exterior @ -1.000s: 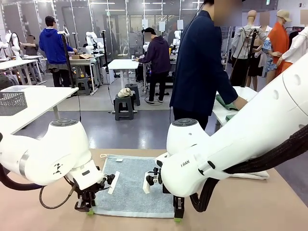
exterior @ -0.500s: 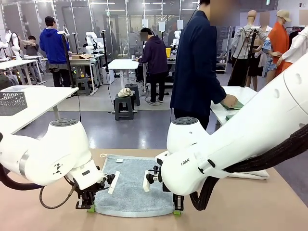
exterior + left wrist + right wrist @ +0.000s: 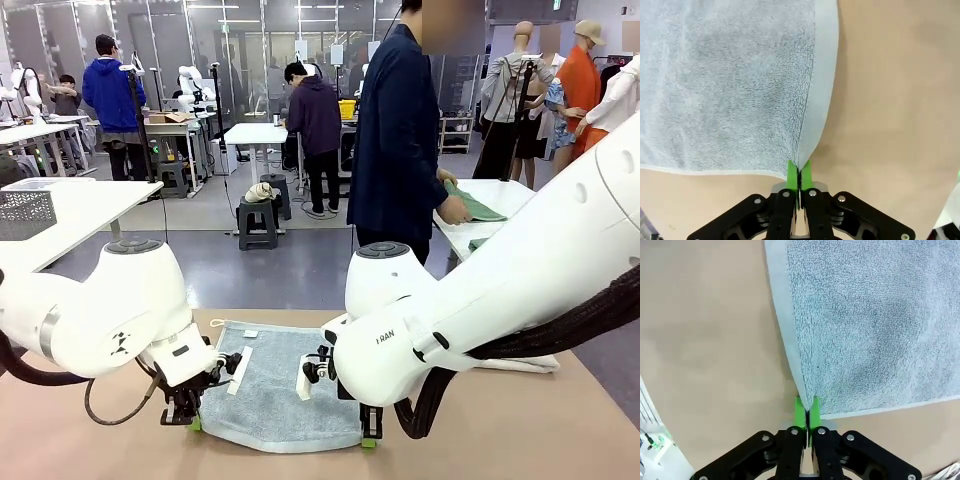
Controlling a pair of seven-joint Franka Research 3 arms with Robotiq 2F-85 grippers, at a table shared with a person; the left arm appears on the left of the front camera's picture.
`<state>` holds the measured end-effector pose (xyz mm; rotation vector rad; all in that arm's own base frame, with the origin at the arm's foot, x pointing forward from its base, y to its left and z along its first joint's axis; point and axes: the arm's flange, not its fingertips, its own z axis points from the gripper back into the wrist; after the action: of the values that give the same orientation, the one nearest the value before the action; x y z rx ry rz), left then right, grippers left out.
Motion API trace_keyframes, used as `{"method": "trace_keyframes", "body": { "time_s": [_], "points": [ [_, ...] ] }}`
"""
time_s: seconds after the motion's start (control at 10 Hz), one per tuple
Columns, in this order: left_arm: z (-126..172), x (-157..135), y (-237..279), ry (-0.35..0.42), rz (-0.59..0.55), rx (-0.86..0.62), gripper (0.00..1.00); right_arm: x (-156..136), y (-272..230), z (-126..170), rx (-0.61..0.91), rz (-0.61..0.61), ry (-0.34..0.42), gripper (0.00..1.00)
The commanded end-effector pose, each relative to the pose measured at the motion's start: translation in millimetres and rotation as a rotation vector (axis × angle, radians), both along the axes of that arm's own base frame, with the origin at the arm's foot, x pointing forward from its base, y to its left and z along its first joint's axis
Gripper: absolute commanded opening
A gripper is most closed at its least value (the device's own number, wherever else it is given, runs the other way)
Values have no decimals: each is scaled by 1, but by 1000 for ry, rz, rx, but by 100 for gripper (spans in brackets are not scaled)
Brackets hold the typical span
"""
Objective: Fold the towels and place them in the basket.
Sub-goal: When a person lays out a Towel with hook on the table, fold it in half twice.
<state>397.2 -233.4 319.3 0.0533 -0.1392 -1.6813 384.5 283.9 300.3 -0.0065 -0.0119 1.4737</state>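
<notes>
First fold, I judge: left hand (image 3: 799,169) and right hand (image 3: 807,406) each pinch a near corner of the pale blue towel (image 3: 270,385), flat by the table's (image 3: 520,430) near edge; next, both should lift evenly toward its far edge.

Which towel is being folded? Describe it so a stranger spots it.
On the tan table between the white arms lies a pale blue rectangular terry towel. Unlike the green cloth a person holds farther off, its near corners are pinched by the left hand and right hand.

Bright, even overhead light, a faint soft shadow beside the towel (image 3: 730,85), all views sharp.
</notes>
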Motion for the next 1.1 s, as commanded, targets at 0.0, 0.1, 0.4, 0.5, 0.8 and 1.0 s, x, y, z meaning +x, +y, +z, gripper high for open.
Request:
{"method": "trace_keyframes", "body": {
  "time_s": [0.0,0.1,0.4,0.5,0.8,1.0],
  "points": [
    [15,-2,-3,-25,10,39,1,-3,-2,14,-28,-47,-8,0],
    [20,-4,-4,-24,10,44,1,-2,-2,19,-27,-44,-25,0],
    [34,-9,-13,-35,13,51,1,-4,1,35,-35,-35,-53,0],
    [38,-10,-14,-41,14,50,1,-4,1,39,-38,-34,-64,0],
    [44,6,-6,-62,36,41,1,18,-6,51,-21,-34,-103,0],
    [60,25,-4,-92,48,58,1,37,-8,66,-32,-40,-132,0]
  ]
}}
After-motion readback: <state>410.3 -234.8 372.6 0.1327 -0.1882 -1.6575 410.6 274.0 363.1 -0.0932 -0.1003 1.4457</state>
